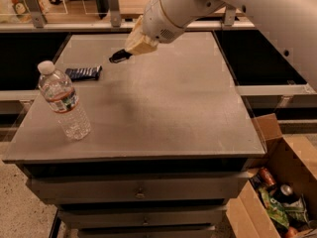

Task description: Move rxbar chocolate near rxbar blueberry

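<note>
Single view: table [173, 113] is seen from high above its front edge, tilted down toward far rail [59, 27], mid-range. Gripper [126, 53], clamped on rxbar chocolate [119, 57], is framed upper centre-left.

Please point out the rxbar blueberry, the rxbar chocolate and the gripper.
rxbar blueberry [83, 73]: camera view, middle of wrapper.
rxbar chocolate [118, 57]: camera view, end sticking out of gripper.
gripper [130, 51]: camera view, between fingertips, right of rxbar blueberry.
</note>
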### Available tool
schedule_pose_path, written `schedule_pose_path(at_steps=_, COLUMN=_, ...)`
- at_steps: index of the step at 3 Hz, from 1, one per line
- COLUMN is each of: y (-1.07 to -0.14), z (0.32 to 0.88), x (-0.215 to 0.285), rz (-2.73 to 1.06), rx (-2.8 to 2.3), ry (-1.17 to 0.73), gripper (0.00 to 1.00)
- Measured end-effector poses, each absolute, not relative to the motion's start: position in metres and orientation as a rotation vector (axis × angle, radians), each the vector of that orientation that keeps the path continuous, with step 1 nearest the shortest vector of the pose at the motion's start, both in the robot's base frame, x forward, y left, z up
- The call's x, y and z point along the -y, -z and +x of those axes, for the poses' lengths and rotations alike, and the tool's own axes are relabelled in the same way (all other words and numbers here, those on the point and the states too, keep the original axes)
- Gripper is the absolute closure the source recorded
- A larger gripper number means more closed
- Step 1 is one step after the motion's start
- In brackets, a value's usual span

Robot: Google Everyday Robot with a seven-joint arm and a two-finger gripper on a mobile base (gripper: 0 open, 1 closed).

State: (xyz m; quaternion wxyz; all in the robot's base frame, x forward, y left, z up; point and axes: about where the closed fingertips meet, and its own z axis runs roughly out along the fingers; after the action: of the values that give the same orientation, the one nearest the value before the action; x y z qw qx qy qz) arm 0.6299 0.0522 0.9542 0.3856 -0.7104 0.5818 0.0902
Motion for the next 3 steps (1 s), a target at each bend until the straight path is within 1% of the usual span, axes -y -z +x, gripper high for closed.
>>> schedule_pose_path(at_steps=1, y=-0.951, z=0.636, x=-0.052, rz=-1.78, rx=-1.471, ry=-0.168, gripper=1.0)
schedule_pose_path(at_steps=3, y=-0.933, z=0.675, x=-0.058, rz=-1.709, rx=-1.422, ry=-0.056, gripper=1.0)
